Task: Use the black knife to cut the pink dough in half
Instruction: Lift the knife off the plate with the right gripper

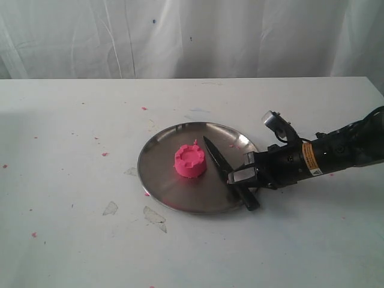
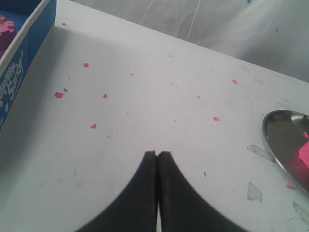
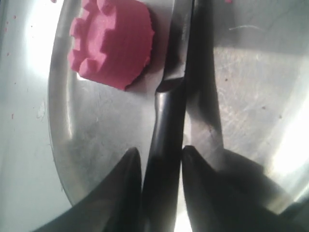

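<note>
The pink dough [image 1: 191, 161] is a whole notched puck standing on the round steel plate [image 1: 174, 193]. The black knife [image 1: 218, 160] lies slanted just right of it, blade tip pointing away toward the far rim. My right gripper [image 1: 240, 178] is closing on the knife's handle at the plate's near right rim. In the right wrist view the handle [image 3: 166, 121] runs between the two fingers of the gripper [image 3: 159, 152], and the blade passes close beside the dough [image 3: 113, 43] without touching it. My left gripper [image 2: 157, 153] is shut on nothing over bare table, left of the plate [image 2: 285, 140].
Pink crumbs [image 1: 105, 154] dot the white table [image 1: 72, 120]. Pale flat scraps [image 1: 154, 217] lie in front of the plate. A blue box [image 2: 21, 58] stands at the far left in the left wrist view. A white curtain [image 1: 180, 36] hangs behind the table.
</note>
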Robot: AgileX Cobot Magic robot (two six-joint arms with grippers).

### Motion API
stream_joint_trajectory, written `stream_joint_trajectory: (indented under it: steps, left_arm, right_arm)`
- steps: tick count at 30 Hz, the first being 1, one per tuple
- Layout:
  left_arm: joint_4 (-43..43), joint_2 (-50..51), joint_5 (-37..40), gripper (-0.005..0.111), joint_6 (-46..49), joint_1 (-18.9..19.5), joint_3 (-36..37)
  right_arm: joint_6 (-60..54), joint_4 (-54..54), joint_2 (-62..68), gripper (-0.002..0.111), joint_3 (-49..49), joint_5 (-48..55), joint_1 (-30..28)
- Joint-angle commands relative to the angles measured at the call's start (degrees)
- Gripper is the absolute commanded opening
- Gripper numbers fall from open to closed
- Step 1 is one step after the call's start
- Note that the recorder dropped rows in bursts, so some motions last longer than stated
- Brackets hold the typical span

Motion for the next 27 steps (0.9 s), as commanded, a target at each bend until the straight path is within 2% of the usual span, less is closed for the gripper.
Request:
stream_joint_trajectory:
  steps: [1, 9, 14, 27]
  left_arm:
    - [0.2, -0.2, -0.2, 0.000, -0.1, 0.1, 0.2]
    - [0.2, -0.2, -0.2, 0.000, -0.1, 0.1, 0.2]
    - [0.2, -0.2, -0.2, 0.000, -0.1, 0.1, 0.2]
    - [0.2, -0.2, -0.2, 0.000, -0.1, 0.1, 0.2]
  right_arm:
    - [-1.1, -1.6, 0.6, 0.019, 0.8, 2.3, -0.4]
    - [-2.2, -1.6, 0.6, 0.005, 0.8, 1.9, -0.4]
    - [-2.7, -1.6, -0.5, 0.005, -0.6, 0.0, -0.4]
    - [-3.5, -1.6, -12.9, 0.005, -1.1, 1.0, -0.5]
